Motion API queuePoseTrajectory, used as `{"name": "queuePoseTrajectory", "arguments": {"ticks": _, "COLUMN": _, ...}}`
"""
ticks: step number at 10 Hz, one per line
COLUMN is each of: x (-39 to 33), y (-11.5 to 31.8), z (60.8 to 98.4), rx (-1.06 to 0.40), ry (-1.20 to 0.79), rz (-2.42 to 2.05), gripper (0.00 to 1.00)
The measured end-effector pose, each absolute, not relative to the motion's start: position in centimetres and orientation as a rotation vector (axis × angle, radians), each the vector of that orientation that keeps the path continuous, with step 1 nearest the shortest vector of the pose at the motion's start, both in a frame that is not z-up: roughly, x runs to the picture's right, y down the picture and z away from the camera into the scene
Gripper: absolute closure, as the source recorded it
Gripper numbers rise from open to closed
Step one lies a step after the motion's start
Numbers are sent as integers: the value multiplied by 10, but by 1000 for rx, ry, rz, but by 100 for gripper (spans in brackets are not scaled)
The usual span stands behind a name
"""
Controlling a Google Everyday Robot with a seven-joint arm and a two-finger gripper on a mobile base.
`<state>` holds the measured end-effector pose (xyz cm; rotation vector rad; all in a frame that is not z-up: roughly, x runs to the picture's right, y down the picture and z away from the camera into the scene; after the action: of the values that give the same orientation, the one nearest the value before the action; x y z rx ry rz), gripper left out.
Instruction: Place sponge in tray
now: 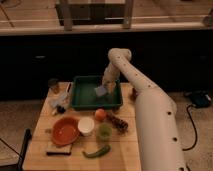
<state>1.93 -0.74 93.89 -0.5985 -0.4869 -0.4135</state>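
The arm (150,116) is one chunky off-white tube with a smooth plastic-looking shell. It's really fat on the near section and slimmer past the rounded joint up top. There are a few tiny dark dots down the side of the big section, can't tell what they are. The gripper (106,86) on the end is the same pale colour, over the right side of the tray (75,93)

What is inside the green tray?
Only the sponge, near the right wall of the tray as pictured, pinched in the hand's fingers. The floor beneath them is bare.
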Motion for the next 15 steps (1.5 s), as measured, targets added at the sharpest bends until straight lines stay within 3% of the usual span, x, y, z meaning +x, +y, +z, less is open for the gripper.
{"name": "queuePoseTrajectory", "arguments": {"ticks": 15, "x": 25, "y": -9, "z": 942, "rx": -596, "ry": -487, "rz": -404, "gripper": 99}}
